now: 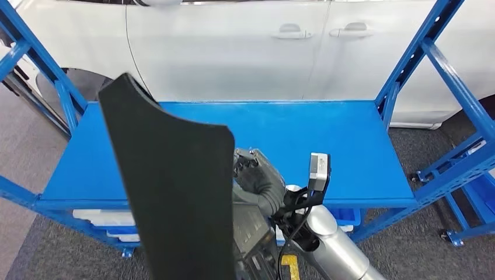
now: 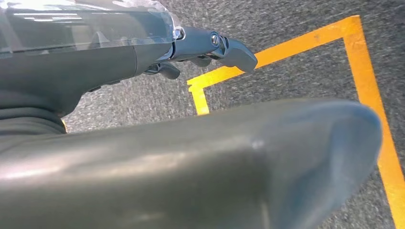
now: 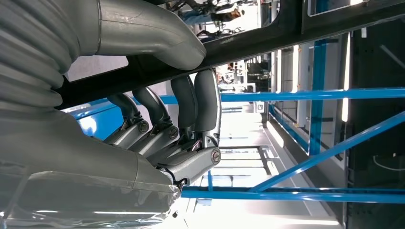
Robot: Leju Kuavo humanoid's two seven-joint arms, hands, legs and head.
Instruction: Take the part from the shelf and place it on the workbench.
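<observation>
The right hand [image 1: 257,175] gripped the long, flat, black plastic trim part [image 1: 169,186] at its edge. In the right wrist view, the thick grey thumb [image 3: 148,36] pressed on one face of the part [image 3: 296,28], and the darker fingers [image 3: 200,102] were curled against the opposite face, so the panel edge was clamped between them. The grey ribbed cover [image 3: 33,71] of the wrist sat directly behind the grasp.

In the head view, the part stood nearly upright and tilted slightly, with its curved upper tip raised in front of the blue metal workbench top [image 1: 327,140]. The part was held above the near edge of that surface and did not rest on it. The silver right forearm [image 1: 335,248] rose from below, carrying a small wrist camera module [image 1: 319,166] with black cabling.

The left hand [image 2: 210,47] hung over grey carpeted floor [image 2: 296,19] marked with yellow tape lines [image 2: 367,71]. Its dark fingers were partly extended and held nothing; a large dark rounded surface crossed the foreground of that view, and it was the hand's own thumb.

Beyond the workbench stood a white car body [image 1: 245,52] with two door handles. Blue diagonal frame struts [image 1: 432,64] flanked the bench on both sides. White and blue bins [image 1: 111,219] sat on the lower level beneath the top.
</observation>
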